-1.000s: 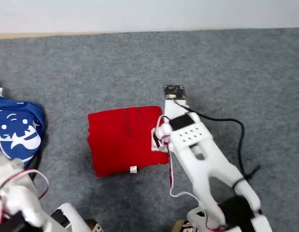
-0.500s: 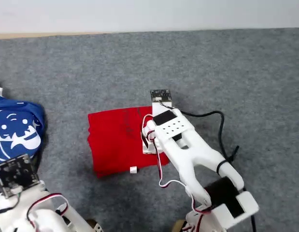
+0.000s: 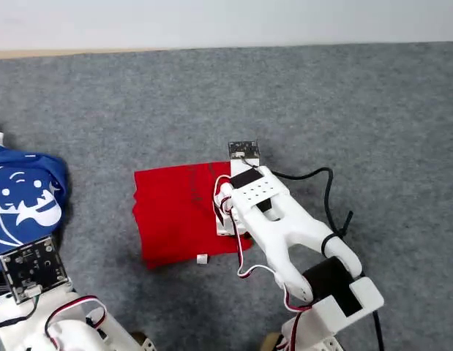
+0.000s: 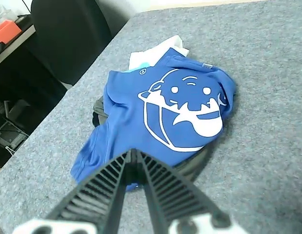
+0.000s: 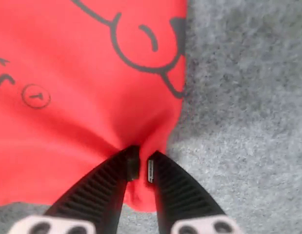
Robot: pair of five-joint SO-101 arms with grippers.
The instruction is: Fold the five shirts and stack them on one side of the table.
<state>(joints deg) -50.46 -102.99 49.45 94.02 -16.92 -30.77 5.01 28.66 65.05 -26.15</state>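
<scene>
A red shirt (image 3: 175,212) lies folded in a rough square at the middle of the grey table. My right arm (image 3: 274,216) hangs over the shirt's right edge. In the right wrist view my right gripper (image 5: 140,168) is shut on a pinched fold of the red shirt (image 5: 68,73), close to where the cloth meets the table. A blue shirt with a white cartoon print (image 3: 21,197) tops a pile at the far left. My left gripper (image 4: 132,155) is shut with nothing in it, just short of the blue shirt (image 4: 175,112).
Under the blue shirt lie a white shirt (image 4: 155,51) and a dark one (image 4: 98,111). A black chair (image 4: 68,34) stands beyond the table's left edge. Bare grey table (image 3: 343,102) stretches across the back and right.
My right arm shifted left. My left arm moved slightly down, bringing its wrist camera board into the lower left of the high view.
</scene>
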